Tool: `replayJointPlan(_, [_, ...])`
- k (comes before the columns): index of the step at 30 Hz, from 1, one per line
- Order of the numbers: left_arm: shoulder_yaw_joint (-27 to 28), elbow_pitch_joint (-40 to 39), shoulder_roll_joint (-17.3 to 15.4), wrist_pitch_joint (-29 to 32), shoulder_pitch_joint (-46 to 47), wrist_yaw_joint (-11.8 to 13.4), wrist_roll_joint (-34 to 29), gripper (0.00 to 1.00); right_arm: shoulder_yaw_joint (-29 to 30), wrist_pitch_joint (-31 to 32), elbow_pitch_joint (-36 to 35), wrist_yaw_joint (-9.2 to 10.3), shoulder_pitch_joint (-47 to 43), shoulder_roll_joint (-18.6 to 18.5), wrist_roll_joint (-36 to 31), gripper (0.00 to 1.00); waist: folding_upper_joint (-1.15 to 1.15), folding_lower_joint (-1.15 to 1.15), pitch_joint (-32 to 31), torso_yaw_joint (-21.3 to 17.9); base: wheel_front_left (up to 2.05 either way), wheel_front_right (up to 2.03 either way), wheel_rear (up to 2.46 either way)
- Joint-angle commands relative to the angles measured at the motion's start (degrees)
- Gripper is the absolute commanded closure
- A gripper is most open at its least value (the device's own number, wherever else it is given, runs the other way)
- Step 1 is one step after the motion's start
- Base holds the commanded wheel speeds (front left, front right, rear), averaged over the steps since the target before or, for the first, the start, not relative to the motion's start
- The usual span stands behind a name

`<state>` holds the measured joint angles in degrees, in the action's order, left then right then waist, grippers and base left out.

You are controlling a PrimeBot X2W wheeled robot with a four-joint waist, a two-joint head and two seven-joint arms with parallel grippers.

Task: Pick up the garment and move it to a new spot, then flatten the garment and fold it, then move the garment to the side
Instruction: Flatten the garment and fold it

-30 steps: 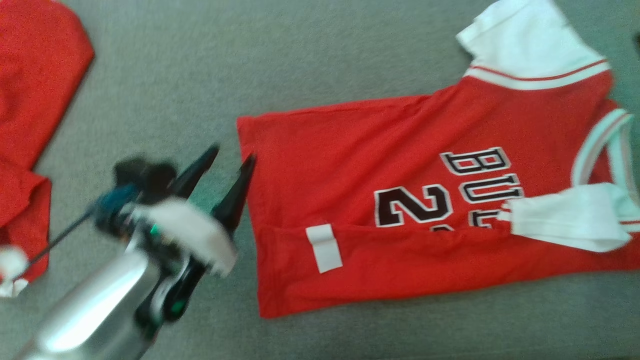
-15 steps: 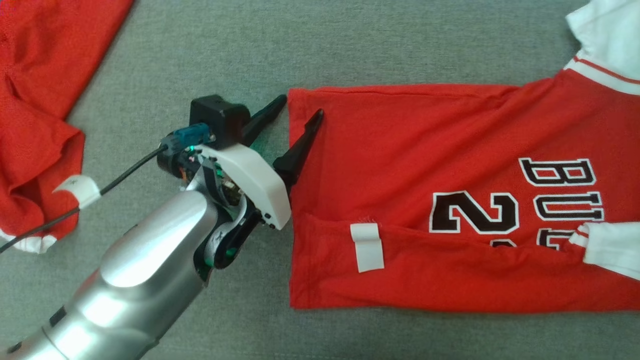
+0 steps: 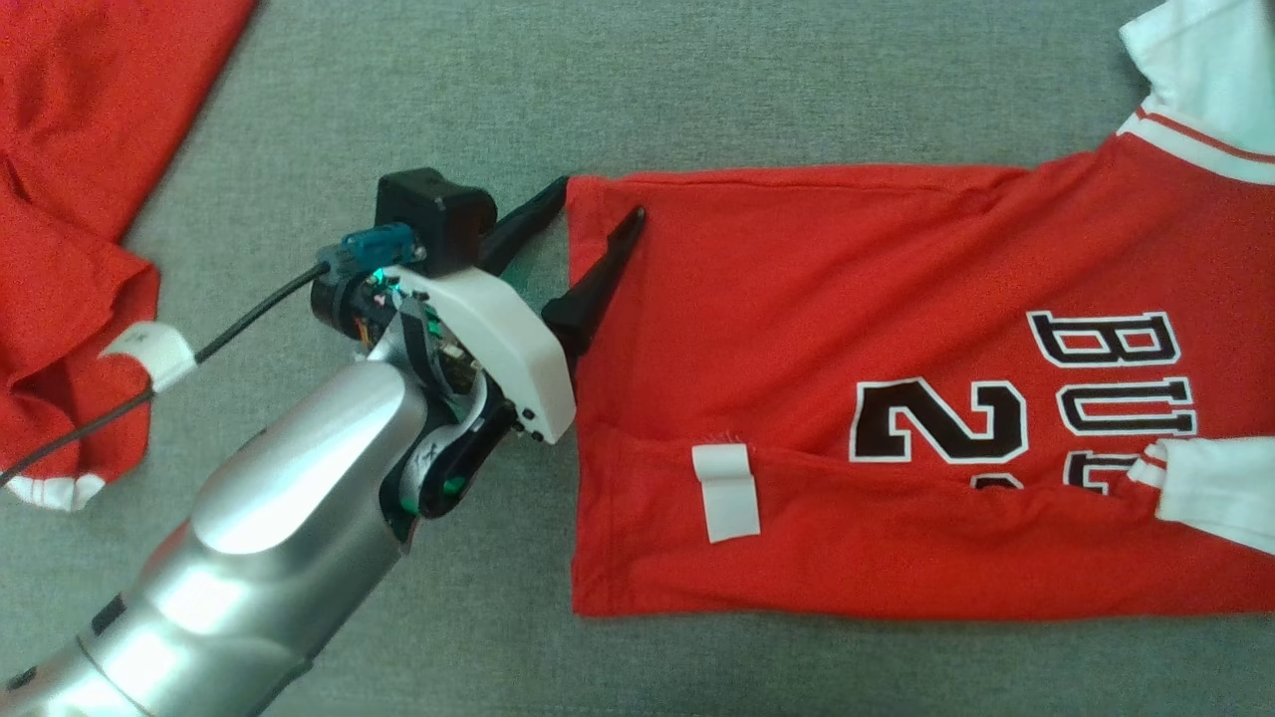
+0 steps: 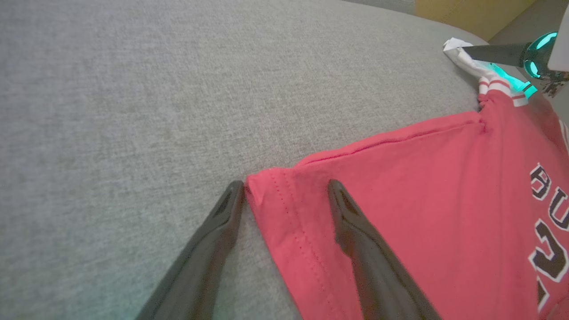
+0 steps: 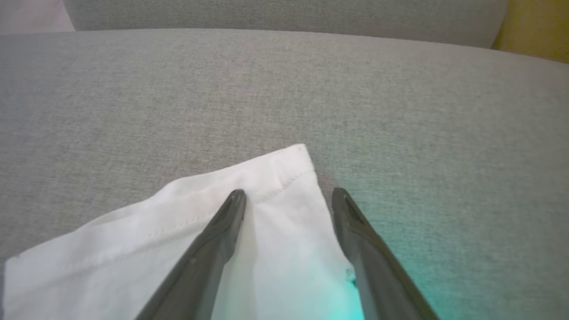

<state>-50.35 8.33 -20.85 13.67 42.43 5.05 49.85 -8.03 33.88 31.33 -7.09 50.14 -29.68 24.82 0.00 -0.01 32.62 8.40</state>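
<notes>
1. The red jersey (image 3: 797,299), a soft knit with white sleeves and black lettering edged in white, lies spread out on the grey woven cushion (image 3: 697,90). Its bottom hem points to the robot's left, and the near long edge is folded up over the body.
2. The left tool (image 3: 598,211) is wide open, right at the far corner of that hem. In the left wrist view (image 4: 284,186) one finger sits on the grey cushion just beside the corner and the other is over the red cloth, so the corner is between them. Nothing is pinched.
3. Honestly can't tell if those tips press into the fabric or hang just above it.
4. The right tool (image 5: 289,193) is open too, straddling the corner of a white sleeve (image 5: 133,240). One finger is over the white cloth, the other over grey cushion just beside the sleeve's edge.
5. A small white label (image 3: 727,493) lies on the folded-over strip.
6. A second red garment (image 3: 70,199) sits crumpled at the left of the head view, well apart from the jersey.
</notes>
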Motion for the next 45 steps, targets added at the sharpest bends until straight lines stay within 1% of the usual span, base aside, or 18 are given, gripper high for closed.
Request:
replayJointPlan(1, [0.27, -0.1, -1.63, 1.45, 0.3, -0.24, 0.27, 0.04, -2.15, 0.99, -0.6, -0.4, -1.13, 0.14, 0.91, 0.57, 0.0, 0.01, -0.05, -0.07, 0.0, 0.0, 0.0])
replayJointPlan(2, [0.01, -0.09, -1.45, 1.68, 0.39, -0.59, 0.39, 0.71, -2.68, 0.96, -0.58, -0.4, -1.09, 0.16, 1.55, 0.99, 0.0, 0.01, -0.12, -0.15, 0.0, 0.0, 0.0])
replayJointPlan(3, [-0.38, -0.11, -1.34, 2.04, 0.47, -1.14, 0.54, 1.0, -3.62, 0.84, -0.84, -0.4, -1.05, 0.2, 2.35, 1.0, 0.0, 0.01, -0.27, -0.25, 0.0, 0.0, 0.0])
replayJointPlan(5, [-0.47, -0.39, -1.41, 2.02, 0.69, -1.86, 0.73, 1.0, -3.6, -1.62, -1.27, -0.4, -0.25, 0.13, 3.39, 1.0, 0.0, 0.01, -0.59, -0.52, 0.0, 0.0, 0.0])
replayJointPlan(10, [3.94, 0.0, -3.11, -1.7, 2.02, 0.6, 0.57, 1.0, -0.68, -8.35, -0.3, -0.4, 3.19, 0.31, 3.18, 1.0, 0.0, 0.01, -2.2, -1.82, 0.0, 0.0, 0.0])
replayJointPlan(14, [6.58, -0.81, -4.58, -3.39, 1.58, 1.48, 1.68, 1.0, -0.14, -9.77, -0.21, -0.4, 3.81, -0.18, 4.4, 1.0, 0.0, 0.01, -4.43, -3.31, 0.0, 0.0, 0.0])
replayJointPlan(17, [6.96, -2.19, -5.16, -3.65, -0.04, 1.54, 2.66, 1.0, -1.02, -9.84, -1.98, -0.4, 1.87, -0.76, 6.53, 1.0, 0.0, 0.01, -6.02, -4.49, 0.0, 0.0, 0.0])
replayJointPlan(21, [7.13, -4.88, -6.13, -5.06, -4.17, 2.34, 3.52, 1.0, -2.27, -10.49, -6.75, -0.4, -3.96, -1.43, 9.96, 1.0, 0.0, 0.01, -8.41, -6.66, 0.0, 0.0, 0.0])
replayJointPlan(25, [8.03, -9.94, -8.31, -7.73, -10.71, 3.74, 4.75, 1.0, -2.94, -10.78, -13.31, -0.4, -13.11, -2.52, 12.95, 1.0, 0.0, 0.01, -11.37, -9.01, 0.0, 0.0, 0.0])
replayJointPlan(26, [8.43, -11.53, -8.9, -8.33, -12.7, 4.23, 5.44, 1.0, -2.81, -10.57, -14.95, -0.4, -15.68, -2.86, 13.62, 1.0, 0.0, 0.01, -12.06, -9.53, 0.0, 0.0, 0.0])
replayJointPlan(27, [9.02, -14.63, -10.52, -9.44, -16.47, 5.4, 6.08, 1.0, -2.24, -10.19, -18.15, -0.4, -20.81, -3.43, 14.61, 1.0, 0.0, 0.01, -13.48, -10.56, 0.0, 0.0, 0.0])
replayJointPlan(30, [9.88, -18.93, -12.64, -10.85, -21.76, 7.52, 6.98, 1.0, -0.62, -9.42, -22.27, -0.4, -27.4, -3.77, 15.16, 1.0, 0.0, 0.01, -14.93, -11.95, 0.0, 0.0, 0.0])
replayJointPlan(33, [10.41, -22.2, -13.66, -11.7, -26.03, 8.7, 8.58, 1.0, 1.27, -8.57, -25.25, -0.4, -32.07, -2.83, 15.23, 1.0, 0.0, 0.01, -15.68, -13.07, 0.0, 0.0, 0.0])
replayJointPlan(40, [9.37, -22.69, -14.74, -11.66, -29.75, 10.09, 8.63, 1.0, 2.64, -6.46, -26.85, -0.4, -36.74, 0.8, 12.32, 1.0, 0.0, 0.01, -16.07, -14.38, 0.0, 0.0, 0.0])
replayJointPlan(41, [9.22, -22.33, -14.68, -11.74, -30.01, 10.21, 8.57, 0.95, 2.49, -5.87, -26.76, -0.4, -37.12, 1.43, 11.75, 1.0, 0.0, 0.01, -16.16, -14.5, 0.0, 0.0, 0.0])
replayJointPlan(42, [9.06, -21.88, -14.67, -11.81, -30.2, 10.44, 8.36, 0.56, 2.13, -5.23, -26.86, -0.4, -37.48, 1.78, 11.1, 0.52, 0.0, 0.01, -16.23, -14.57, 0.0, 0.0, 0.0])
replayJointPlan(43, [8.82, -21.39, -14.86, -11.86, -30.3, 10.67, 7.86, 0.0, 1.65, -4.63, -27.02, -0.4, -37.77, 1.75, 10.12, 0.0, 0.0, 0.01, -16.32, -14.61, 0.0, 0.0, 0.0])
replayJointPlan(45, [8.34, -20.02, -15.62, -12.53, -30.19, 11.53, 5.63, 0.0, 1.71, -3.87, -27.18, -0.4, -37.96, 2.15, 9.06, 0.0, 0.0, 0.01, -16.52, -14.68, 0.0, 0.0, 0.0])
